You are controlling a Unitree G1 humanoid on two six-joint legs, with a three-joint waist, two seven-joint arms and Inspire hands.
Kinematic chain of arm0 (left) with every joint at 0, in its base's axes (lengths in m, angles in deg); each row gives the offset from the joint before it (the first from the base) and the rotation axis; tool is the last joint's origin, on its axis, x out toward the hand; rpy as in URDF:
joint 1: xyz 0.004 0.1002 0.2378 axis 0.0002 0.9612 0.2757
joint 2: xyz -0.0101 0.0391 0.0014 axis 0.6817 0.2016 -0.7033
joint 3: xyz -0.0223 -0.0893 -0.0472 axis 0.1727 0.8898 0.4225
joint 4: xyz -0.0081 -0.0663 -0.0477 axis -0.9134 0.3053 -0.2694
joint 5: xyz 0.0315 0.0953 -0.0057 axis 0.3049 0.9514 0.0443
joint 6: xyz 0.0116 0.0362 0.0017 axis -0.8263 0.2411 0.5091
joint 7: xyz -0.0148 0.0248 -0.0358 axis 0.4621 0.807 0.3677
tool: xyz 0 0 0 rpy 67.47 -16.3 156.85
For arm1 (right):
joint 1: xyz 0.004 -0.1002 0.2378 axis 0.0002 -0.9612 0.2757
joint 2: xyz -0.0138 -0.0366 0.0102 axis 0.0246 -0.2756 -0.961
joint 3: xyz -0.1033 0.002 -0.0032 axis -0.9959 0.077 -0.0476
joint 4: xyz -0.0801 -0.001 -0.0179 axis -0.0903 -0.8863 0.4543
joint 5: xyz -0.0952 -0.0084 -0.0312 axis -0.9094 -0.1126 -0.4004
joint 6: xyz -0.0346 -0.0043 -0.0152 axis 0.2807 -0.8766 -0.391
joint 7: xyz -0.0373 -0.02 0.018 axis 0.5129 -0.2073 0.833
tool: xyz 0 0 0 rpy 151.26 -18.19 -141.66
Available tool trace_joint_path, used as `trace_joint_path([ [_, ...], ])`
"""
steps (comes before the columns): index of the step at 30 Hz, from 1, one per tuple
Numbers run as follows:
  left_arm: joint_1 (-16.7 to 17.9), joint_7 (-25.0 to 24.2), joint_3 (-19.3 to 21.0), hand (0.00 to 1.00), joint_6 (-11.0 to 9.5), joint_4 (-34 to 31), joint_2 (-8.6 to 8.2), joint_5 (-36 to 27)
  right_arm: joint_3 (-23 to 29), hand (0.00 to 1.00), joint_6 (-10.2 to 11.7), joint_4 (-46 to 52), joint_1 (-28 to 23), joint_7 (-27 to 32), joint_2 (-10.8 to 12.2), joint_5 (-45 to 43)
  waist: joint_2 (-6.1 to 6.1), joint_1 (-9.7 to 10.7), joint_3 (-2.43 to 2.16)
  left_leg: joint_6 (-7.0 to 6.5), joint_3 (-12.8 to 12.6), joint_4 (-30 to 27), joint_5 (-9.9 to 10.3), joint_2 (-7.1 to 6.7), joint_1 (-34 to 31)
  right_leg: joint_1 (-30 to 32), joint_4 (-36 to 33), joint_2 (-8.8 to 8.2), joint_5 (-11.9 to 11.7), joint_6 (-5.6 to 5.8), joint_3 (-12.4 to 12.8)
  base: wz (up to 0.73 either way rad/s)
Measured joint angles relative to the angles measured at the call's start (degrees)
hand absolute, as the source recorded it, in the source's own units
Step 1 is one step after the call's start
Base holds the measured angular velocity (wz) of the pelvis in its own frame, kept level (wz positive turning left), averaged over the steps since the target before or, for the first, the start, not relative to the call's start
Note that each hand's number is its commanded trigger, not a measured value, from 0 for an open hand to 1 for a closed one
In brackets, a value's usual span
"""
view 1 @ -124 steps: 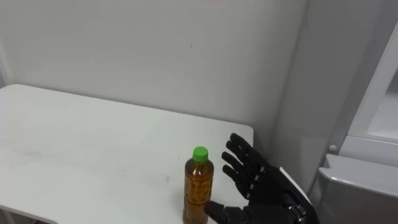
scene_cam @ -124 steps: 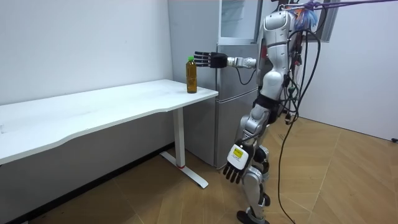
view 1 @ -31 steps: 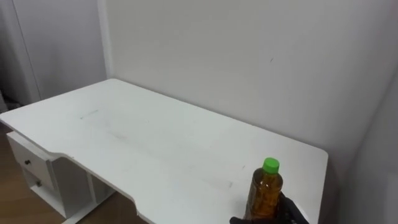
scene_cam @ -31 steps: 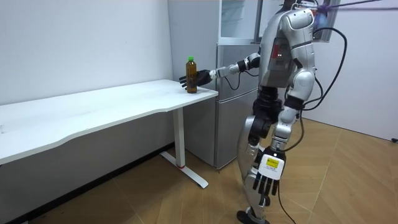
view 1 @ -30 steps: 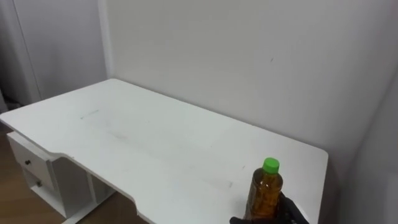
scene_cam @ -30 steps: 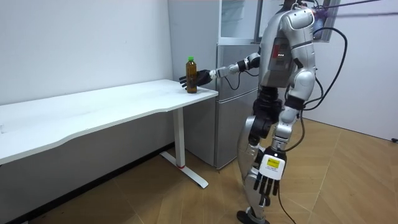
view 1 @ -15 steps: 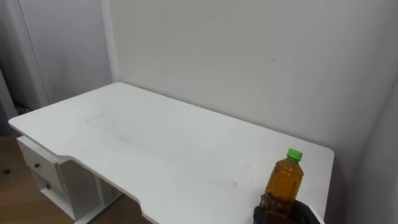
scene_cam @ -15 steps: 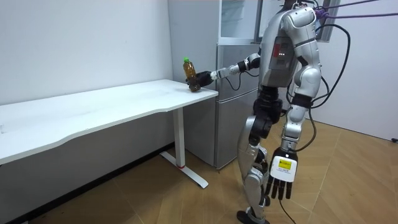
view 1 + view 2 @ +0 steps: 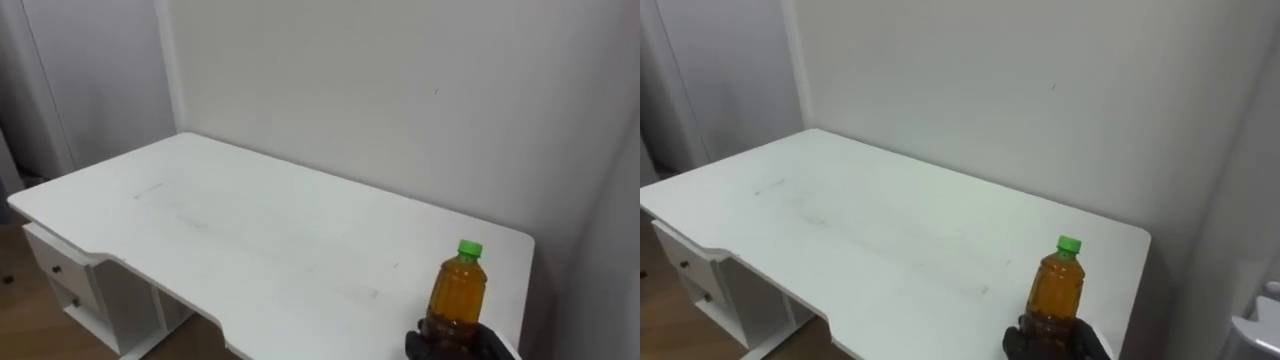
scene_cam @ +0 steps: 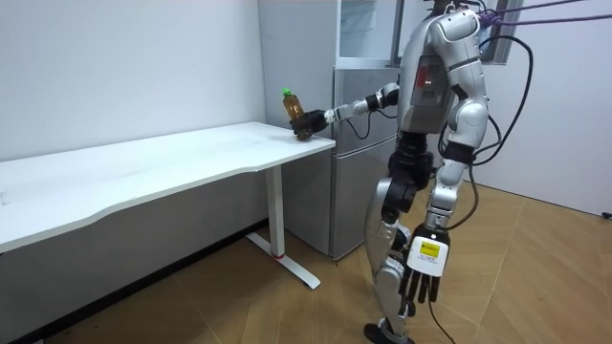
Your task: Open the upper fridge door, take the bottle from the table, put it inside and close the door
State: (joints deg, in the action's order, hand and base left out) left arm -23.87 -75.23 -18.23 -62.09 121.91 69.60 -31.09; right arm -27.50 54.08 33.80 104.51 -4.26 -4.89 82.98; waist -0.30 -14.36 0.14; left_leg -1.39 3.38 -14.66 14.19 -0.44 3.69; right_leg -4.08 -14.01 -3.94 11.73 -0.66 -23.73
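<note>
Left eye view
- Bottle: you are looking at the amber plastic bottle with a green cap, upright over the right end of the long white table.
- Right hand: your black right hand is clasping the bottle's base.
- Around: a white drawer unit is sitting under the table's left end.

Right eye view
- Behind: a plain pale wall is rising just past the table.

Room view
- Stance: you are standing at the table's end, right arm reaching to the room view's left.
- Bottle: it is tilting above the table corner.
- Left hand: your left hand is hanging by the leg, fingers relaxed.
- In the way: the tall grey fridge is standing just beside the table, behind your arm.
</note>
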Motion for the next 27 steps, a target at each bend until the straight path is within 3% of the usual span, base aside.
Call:
trace_joint_path([
  [5,-1.0,-0.5,3.2,0.0,-2.3,0.2,0.03,0.1,0.4,1.0,0.0,13.0,-1.9,-3.6,-3.2,-1.6,-0.3,0.7,-0.11,-0.24,-1.7,1.1,-0.2,0.08,0.3,0.9,-0.6,-0.05,0.0,0.0,1.7,-0.17],
  [7,-1.1,-0.8,3.3,0.0,-2.7,0.2,0.26,0.0,1.1,1.0,0.0,15.7,-1.9,-4.7,-3.3,-1.6,-0.67,1.4,0.03,-0.24,-1.9,1.4,-0.2,0.09,1.0,0.3,-0.5,-0.03,0.0,0.01,1.8,-0.07],
  [10,-1.7,-0.9,3.3,0.0,-3.2,0.1,0.28,0.0,2.5,1.0,0.0,19.2,-3.3,-5.2,-3.7,-1.3,-1.5,1.5,-0.37,-0.25,-2.8,1.4,-0.2,0.19,1.1,0.5,-0.5,0.09,0.0,0.09,2.8,-0.1],
  [17,-5.2,0.1,3.5,0.0,-4.3,1.8,0.67,-0.1,2.9,1.0,0.0,26.7,-4.2,-6.7,-4.5,-1.6,-1.21,2.1,-0.12,-0.26,-4.2,2.4,-0.2,0.71,1.0,1.2,-0.6,0.83,-0.5,-0.17,3.8,-0.08],
  [23,-4.5,0.2,3.5,0.0,-4.7,2.2,0.65,0.0,5.3,1.0,0.0,35.7,-4.2,-6.3,-4.8,-1.5,-1.35,3.2,-0.16,-0.18,-5.2,2.4,-0.2,0.88,1.6,1.3,-0.5,1.15,-0.5,-0.19,5.1,-0.07],
  [27,-4.6,0.2,4.6,0.0,-4.8,2.4,0.83,-0.1,6.6,1.0,0.0,38.9,-4.2,-6.2,-4.9,-1.6,-2.43,3.4,-0.24,-0.18,-5.9,2.5,-0.2,0.91,2.0,1.3,-0.6,1.06,-0.5,-0.19,5.9,-0.1],
])
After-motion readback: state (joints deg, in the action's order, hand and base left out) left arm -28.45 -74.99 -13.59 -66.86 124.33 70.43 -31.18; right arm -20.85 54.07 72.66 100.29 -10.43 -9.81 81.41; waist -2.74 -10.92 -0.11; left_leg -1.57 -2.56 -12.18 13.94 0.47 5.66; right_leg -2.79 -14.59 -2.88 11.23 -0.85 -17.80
